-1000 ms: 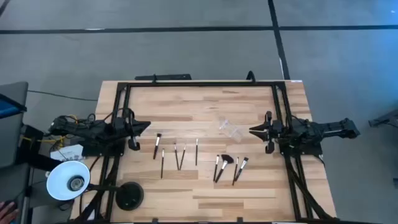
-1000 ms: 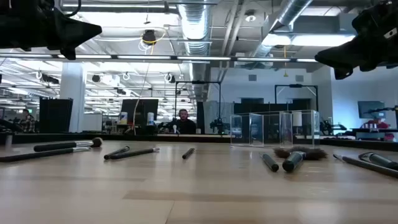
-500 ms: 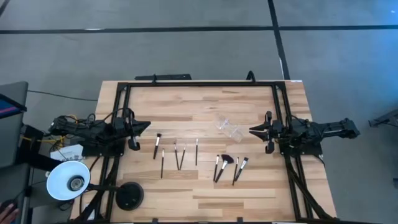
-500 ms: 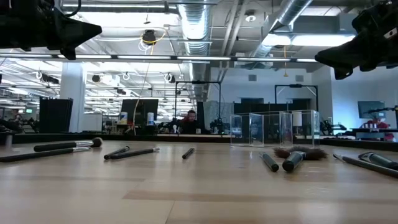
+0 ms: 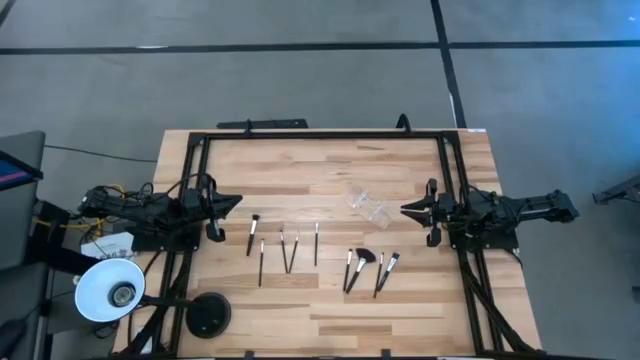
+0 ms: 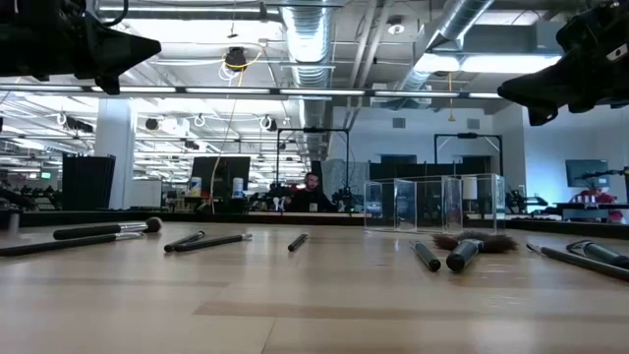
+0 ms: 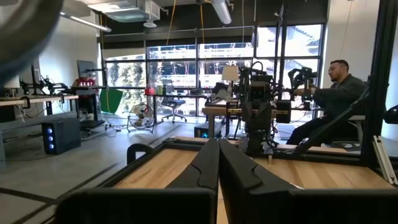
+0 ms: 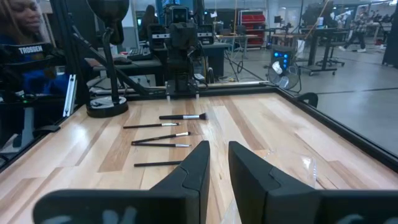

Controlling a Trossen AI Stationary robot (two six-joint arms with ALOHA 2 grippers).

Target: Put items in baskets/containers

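Observation:
Several slim dark-handled makeup brushes lie flat on the wooden table in two groups, a left one (image 5: 283,248) and a right one (image 5: 362,266) that includes a fan-shaped head (image 6: 474,241). The clear box with compartments sits on the table just beyond the right group, also seen at box (image 8: 305,165). My left gripper (image 5: 237,203) hovers shut at the table's left side, above and left of the left group. My right gripper (image 5: 404,210) hovers at the right side, close to the box, with a narrow gap between its fingers (image 8: 217,163) and nothing in it.
A black frame (image 5: 320,135) runs around the work area. A white round lamp shade (image 5: 108,290) and a black round base (image 5: 208,315) stand at the near left corner. People sit beyond the table at a person (image 7: 336,93) and a person (image 8: 25,25).

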